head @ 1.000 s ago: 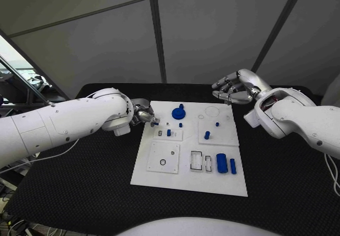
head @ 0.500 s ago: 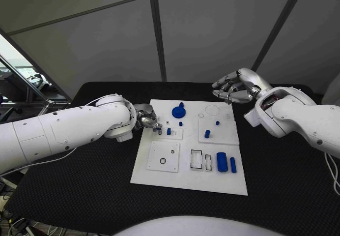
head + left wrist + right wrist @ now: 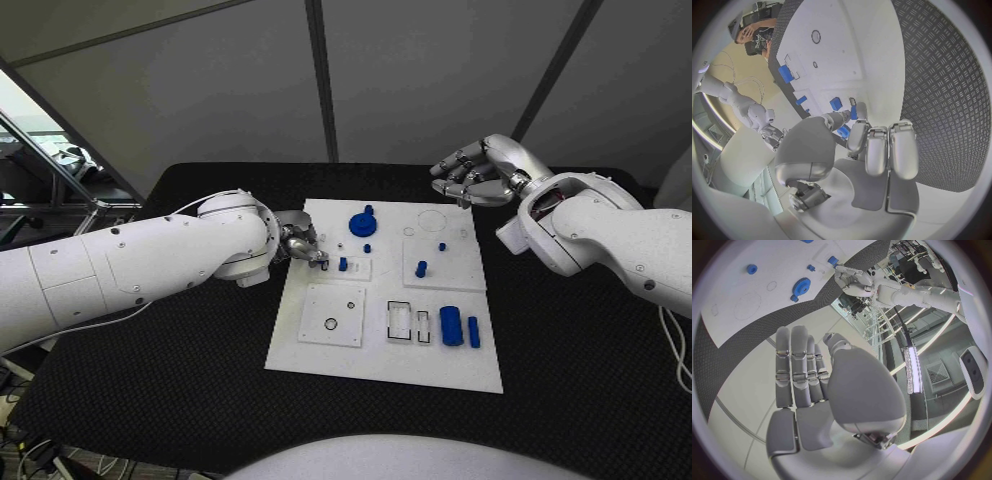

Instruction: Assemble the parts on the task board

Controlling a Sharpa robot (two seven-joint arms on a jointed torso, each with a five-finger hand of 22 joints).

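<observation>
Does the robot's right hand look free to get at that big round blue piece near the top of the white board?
Probably yes. The right hand hovers above the board's far edge holding nothing, and nothing lies between it and the round blue piece.

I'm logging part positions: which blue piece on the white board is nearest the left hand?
The small upright blue peg beside the left hand; the blue gear and other pieces sit farther right.
</observation>
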